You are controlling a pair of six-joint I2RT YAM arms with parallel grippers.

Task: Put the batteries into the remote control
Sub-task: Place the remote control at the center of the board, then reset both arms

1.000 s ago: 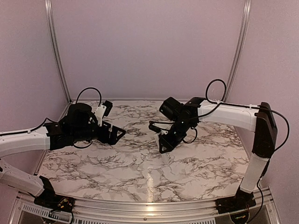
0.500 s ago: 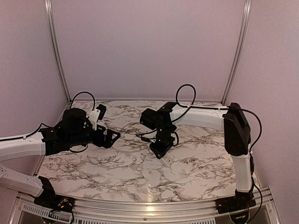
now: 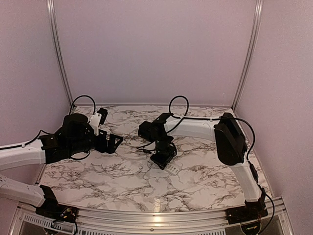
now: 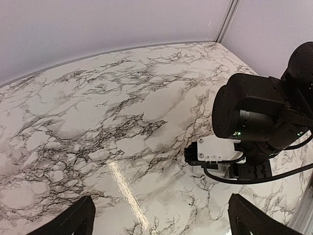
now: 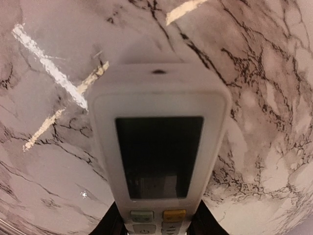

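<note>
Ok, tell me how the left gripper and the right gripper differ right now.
The left gripper stands wide open with nothing between its fingers; the right gripper is closed on the remote control, screen side facing its camera. The left gripper sits over the left side of the table; the right gripper is near the middle, pointing down. Both are black and two-fingered.
</note>
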